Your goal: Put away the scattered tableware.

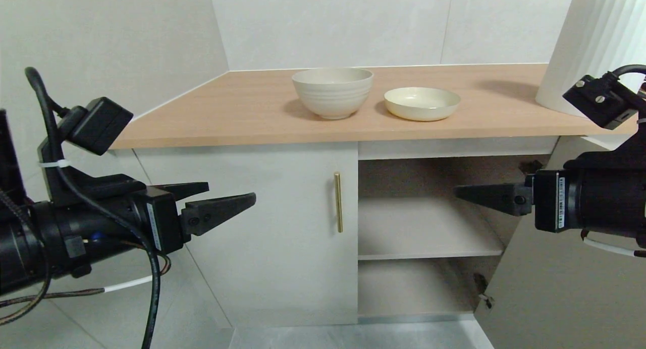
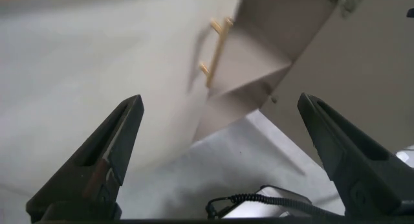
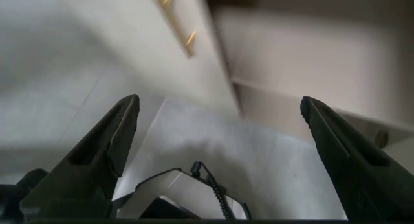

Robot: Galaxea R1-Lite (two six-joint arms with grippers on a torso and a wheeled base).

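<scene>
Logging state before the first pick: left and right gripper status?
Left gripper: open, fingers spread, holding nothing.
Right gripper: open, fingers spread, holding nothing.

I hold both arms level at mid-height of the head frame, one reaching in from each side edge, pointing toward each other. My left hand (image 1: 229, 193) sits left of centre with its fingers (image 2: 107, 156) spread wide, empty. My right hand (image 1: 467, 192) sits right of centre, seen edge-on; its wrist camera shows it spread wide and empty too.
</scene>
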